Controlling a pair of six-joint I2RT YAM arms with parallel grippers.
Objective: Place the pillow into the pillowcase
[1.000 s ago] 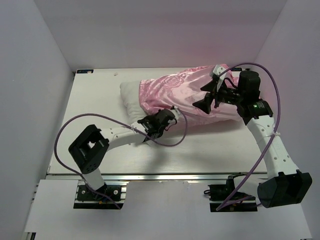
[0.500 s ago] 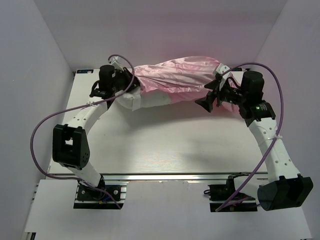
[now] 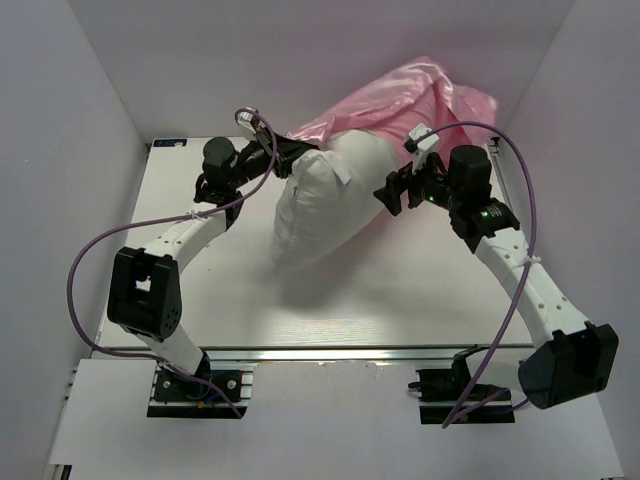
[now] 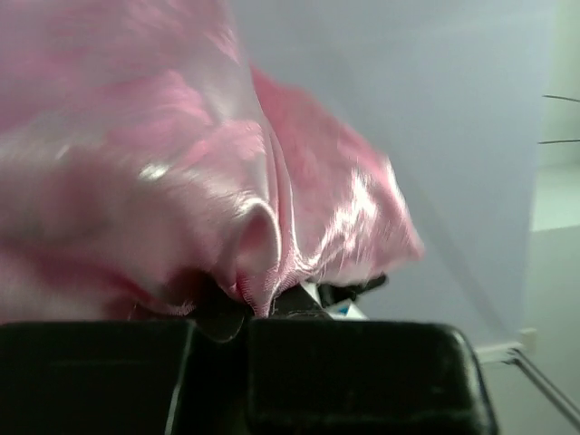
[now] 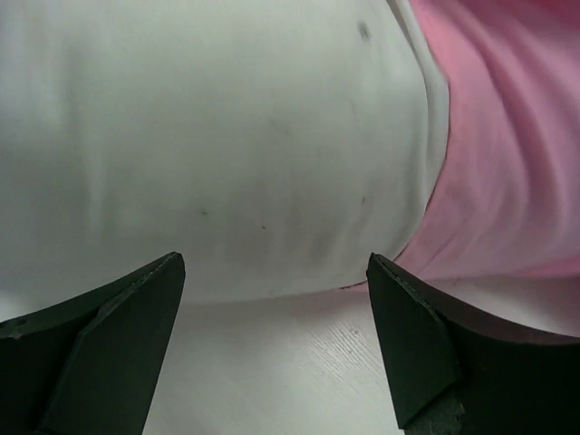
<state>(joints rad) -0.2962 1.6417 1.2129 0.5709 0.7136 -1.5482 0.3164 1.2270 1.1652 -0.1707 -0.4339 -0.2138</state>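
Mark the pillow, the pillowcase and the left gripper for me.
pillow (image 3: pixel 315 215): top external view, middle of its bare white face.
pillowcase (image 3: pixel 415 95): top external view, bunched pink fabric at the far end.
left gripper (image 4: pixel 245 313): left wrist view, where it pinches pink fabric.

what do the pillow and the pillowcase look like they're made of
The pillowcase: thin pink fabric, likely satin; it is glossy, with bright highlights along soft folds. The pillow: matte white cloth, perhaps cotton, over a soft filling; it has no shine, a plump rounded shape and a few small dark specks.
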